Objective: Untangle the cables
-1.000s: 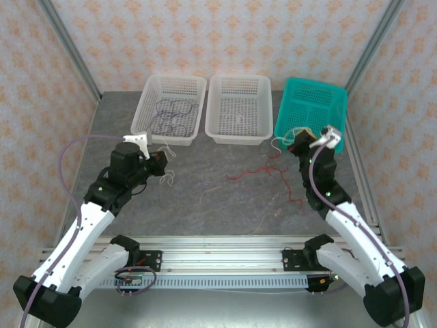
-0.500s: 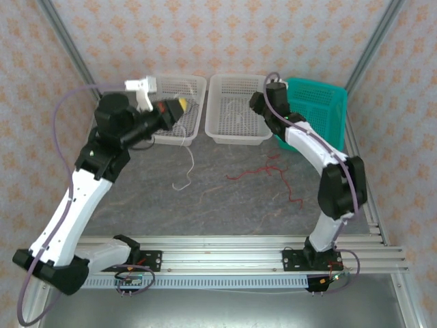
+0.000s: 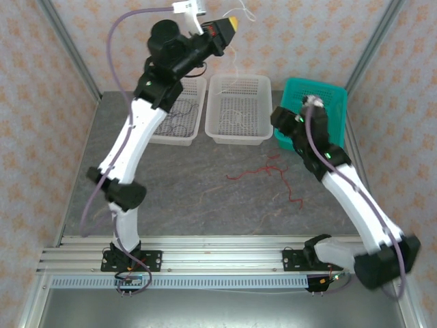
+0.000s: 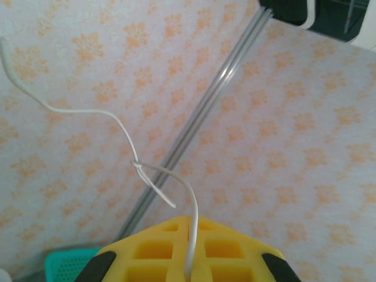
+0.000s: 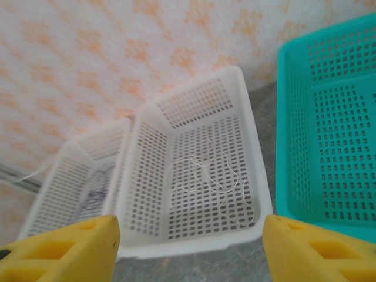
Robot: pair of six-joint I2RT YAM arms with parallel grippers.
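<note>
Cables everywhere! One white cable, with a small knot, dangles from the left pincer, clenched on it high above the counter. The right pincer gapes wide towards the middle white basket, white strands inside. A reddish cable sprawls on the counter; dark ones lie in the left basket.

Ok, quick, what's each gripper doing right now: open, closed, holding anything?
Left gripper: closed on a white cable.
Right gripper: open, holding nothing.
</note>
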